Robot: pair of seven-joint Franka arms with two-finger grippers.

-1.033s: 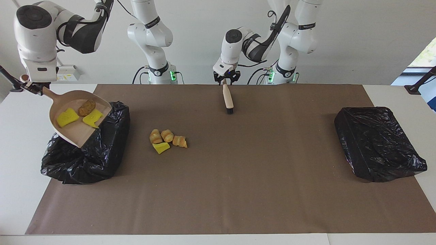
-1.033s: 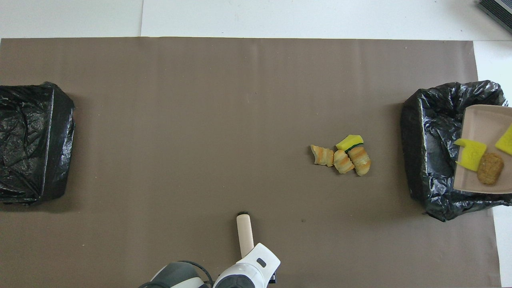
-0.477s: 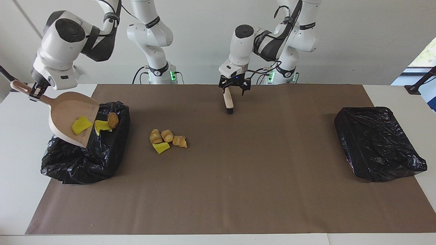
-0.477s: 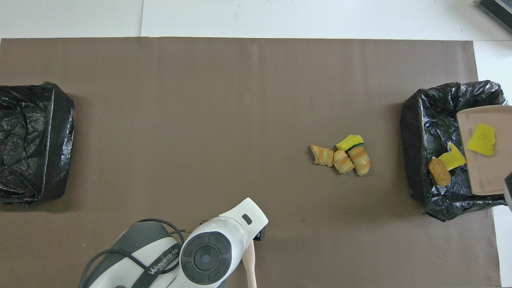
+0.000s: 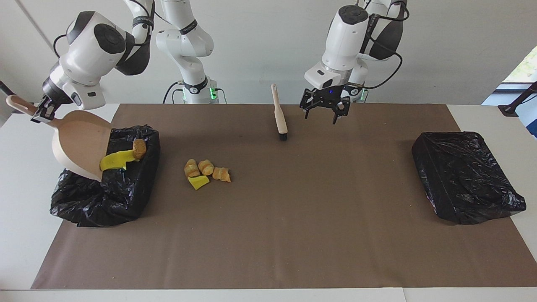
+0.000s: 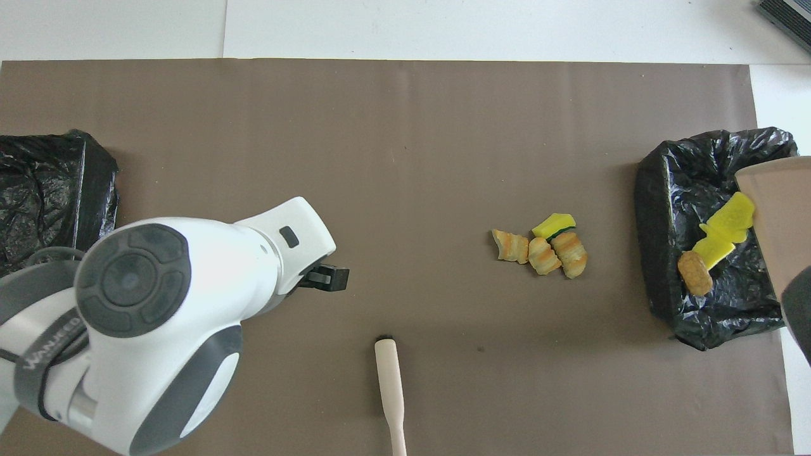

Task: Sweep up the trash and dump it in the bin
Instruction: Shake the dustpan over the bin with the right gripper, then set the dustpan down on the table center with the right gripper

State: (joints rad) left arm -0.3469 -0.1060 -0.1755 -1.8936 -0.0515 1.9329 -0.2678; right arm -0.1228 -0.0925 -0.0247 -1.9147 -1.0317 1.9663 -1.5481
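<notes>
My right gripper [image 5: 42, 113] is shut on the handle of the pale dustpan [image 5: 79, 144], which is tilted steeply over the black-lined bin [image 5: 121, 193] at the right arm's end. Yellow wedges [image 5: 113, 160] and a brown bun [image 5: 139, 148] lie at the pan's lip, in the bin; they also show in the overhead view [image 6: 728, 221]. Three croissant pieces and a yellow wedge [image 5: 205, 170] lie on the mat beside that bin. The brush [image 5: 280, 117] rests on its bristle end with its handle slanting up, free. My left gripper [image 5: 325, 110] is open and empty, up in the air beside the brush.
A second black-lined bin [image 5: 461, 176] sits at the left arm's end of the brown mat [image 5: 293, 218]. In the overhead view the left arm's wrist [image 6: 158, 304] covers part of the mat near the robots.
The left gripper let go of the brush, rose and moved toward the left arm's end. The dustpan tilted steeper, and the bun and yellow wedges slid off it into the bin.
</notes>
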